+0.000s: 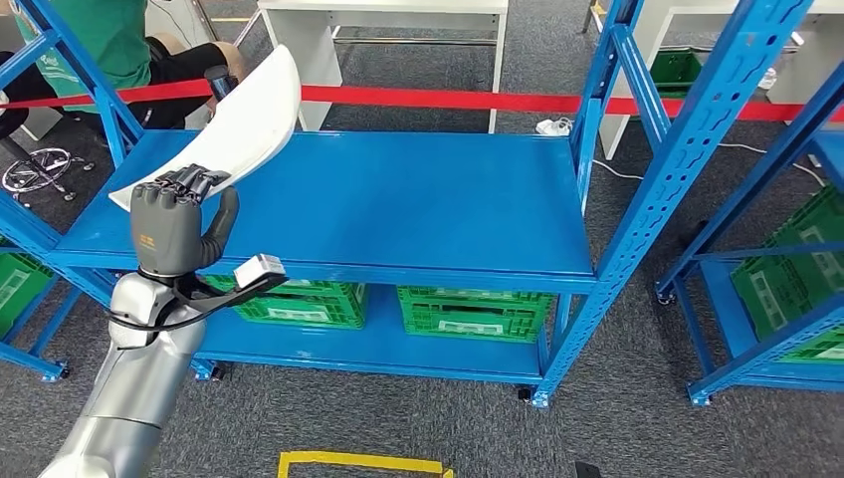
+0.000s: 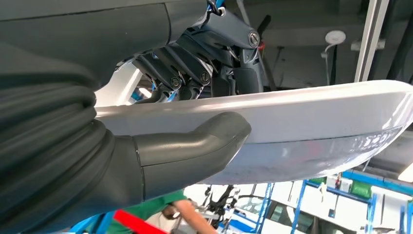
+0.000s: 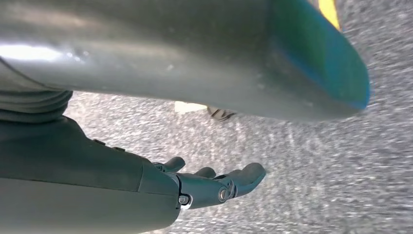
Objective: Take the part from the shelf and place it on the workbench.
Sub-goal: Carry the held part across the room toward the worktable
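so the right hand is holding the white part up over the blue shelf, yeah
Not the right hand: the left hand grips the white part over the blue shelf, as the head view shows. The right hand hangs empty above the floor.

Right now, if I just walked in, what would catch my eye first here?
Probably the long white curved part gripped by the robot's left hand, tilted up over the left end of the blue shelf. Next, the red tape stretched across behind the shelf, and the green crates on the level below. The right hand hangs over grey carpet, holding nothing.
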{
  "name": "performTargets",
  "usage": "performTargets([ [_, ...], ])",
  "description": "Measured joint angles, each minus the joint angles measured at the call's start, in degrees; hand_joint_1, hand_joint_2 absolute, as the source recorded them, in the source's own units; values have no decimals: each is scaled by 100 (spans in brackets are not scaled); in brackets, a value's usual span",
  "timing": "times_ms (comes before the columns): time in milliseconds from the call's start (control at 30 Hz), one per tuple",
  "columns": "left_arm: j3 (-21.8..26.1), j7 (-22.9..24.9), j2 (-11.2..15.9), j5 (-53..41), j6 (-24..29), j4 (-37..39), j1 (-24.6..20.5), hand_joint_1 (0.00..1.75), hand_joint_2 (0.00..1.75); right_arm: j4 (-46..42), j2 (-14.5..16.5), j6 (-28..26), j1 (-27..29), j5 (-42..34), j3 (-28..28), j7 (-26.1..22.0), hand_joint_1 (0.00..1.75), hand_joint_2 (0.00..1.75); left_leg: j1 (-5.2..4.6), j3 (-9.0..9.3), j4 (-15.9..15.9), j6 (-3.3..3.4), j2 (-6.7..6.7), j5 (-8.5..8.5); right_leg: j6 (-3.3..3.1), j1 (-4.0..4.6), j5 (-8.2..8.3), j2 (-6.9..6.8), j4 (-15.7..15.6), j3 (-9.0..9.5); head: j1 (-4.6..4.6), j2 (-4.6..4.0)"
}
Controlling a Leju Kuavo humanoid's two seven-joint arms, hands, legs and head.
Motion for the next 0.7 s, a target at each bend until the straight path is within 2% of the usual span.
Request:
performTargets([
  [33, -39, 56, -4, -71, -9, -28, 6, 175, 175, 0, 16, -3, 1, 9, 2, 38, 0, 0, -45, 251, -352, 71, 8, 55, 14, 12, 50, 0, -14, -26, 5, 0],
  [67, -80, 102, -9, -123, -20, -48, -1, 175, 175, 1, 31, -7, 1, 21, 3, 79, 0, 0, -91, 431, -625, 115, 15, 94, 37, 6, 98, -5, -39, -29, 3, 0],
  [100, -121, 139, -15, -158, -31, -58, -19, 175, 175, 1, 45, -10, -2, 37, 7, 123, 0, 0, -128, 516, -787, 139, 24, 97, 73, -11, 146, -10, -73, -18, 1, 0],
  [167, -197, 186, -31, -190, -48, -41, -63, 175, 175, 1, 64, -25, -1, 64, 21, 202, 0, 0, -169, 510, -911, 149, 34, 195, 163, -33, 257, -20, -178, 19, -10, 0],
  [200, -235, 199, -43, -196, -58, -18, -82, 175, 175, 2, 69, -36, 1, 68, 27, 225, 0, 0, -163, 500, -981, 168, 45, 270, 199, -37, 262, -23, -201, 17, -11, 0],
  [233, -274, 213, -54, -197, -76, 4, -90, 175, 175, 2, 73, -49, 6, 67, 32, 235, 0, 0, -147, 481, -1047, 192, 55, 364, 223, -31, 164, -27, -160, -7, -6, 0],
  [267, -311, 223, -64, -197, -94, 28, -91, 175, 175, 3, 71, -60, 12, 62, 33, 238, 0, 0, -126, 442, -1108, 216, 65, 464, 243, -23, -32, -30, -31, -55, 1, 0],
  [333, -370, 237, -68, -184, -123, 73, -71, 175, 175, 3, 57, -77, 16, 37, 32, 242, 0, 0, -111, 292, -1137, 250, 73, 625, 258, -19, -599, -38, 546, -200, 16, 0],
  [367, -389, 237, -68, -171, -127, 97, -54, 175, 175, 3, 49, -86, 19, 21, 32, 250, 0, 0, -113, 195, -1124, 253, 77, 691, 270, -14, -772, -39, 868, -251, 17, 0],
  [400, -404, 238, -68, -158, -126, 123, -37, 175, 175, 3, 40, -95, 22, 8, 31, 262, 0, 0, -116, 98, -1105, 253, 81, 750, 278, -7, -823, -40, 1113, -260, 16, 0],
  [433, -413, 243, -68, -145, -121, 151, -24, 175, 175, 3, 33, -103, 23, -3, 31, 277, 0, 0, -118, 4, -1081, 249, 85, 802, 279, 2, -754, -40, 1217, -203, 16, 0],
  [467, -417, 258, -66, -134, -110, 181, -16, 175, 175, 3, 27, -105, 22, -4, 30, 294, 0, 0, -118, -93, -1044, 238, 87, 849, 271, 11, -605, -40, 1102, -30, 16, 0],
  [500, -418, 283, -59, -121, -94, 205, -12, 175, 175, 3, 22, -102, 20, 3, 29, 309, 0, 0, -118, -182, -1000, 223, 88, 889, 256, 18, -485, -41, 817, 228, 17, 0],
  [567, -402, 334, 0, -69, -56, 226, 10, 175, 175, 3, 10, -62, 6, 54, 28, 304, 0, 0, -133, -331, -913, 175, 91, 957, 200, 44, -489, -37, 81, 777, 15, 0],
  [600, -377, 327, 59, -23, -41, 209, 51, 175, 175, 3, 7, -30, 1, 91, 29, 281, 0, 0, -139, -360, -887, 146, 98, 985, 169, 58, -561, -32, -154, 920, 17, 0],
  [633, -337, 283, 133, 31, -28, 175, 118, 175, 175, 3, 5, 0, -2, 127, 30, 262, 0, 0, -146, -372, -882, 114, 107, 1021, 134, 73, -611, -24, -271, 974, 16, 0],
  [700, -213, 107, 279, 135, -11, 96, 297, 175, 175, 4, 4, 25, 5, 165, 31, 264, 0, 0, -133, -373, -886, 48, 109, 1072, 51, 65, -537, -26, -320, 928, 21, 0],
])
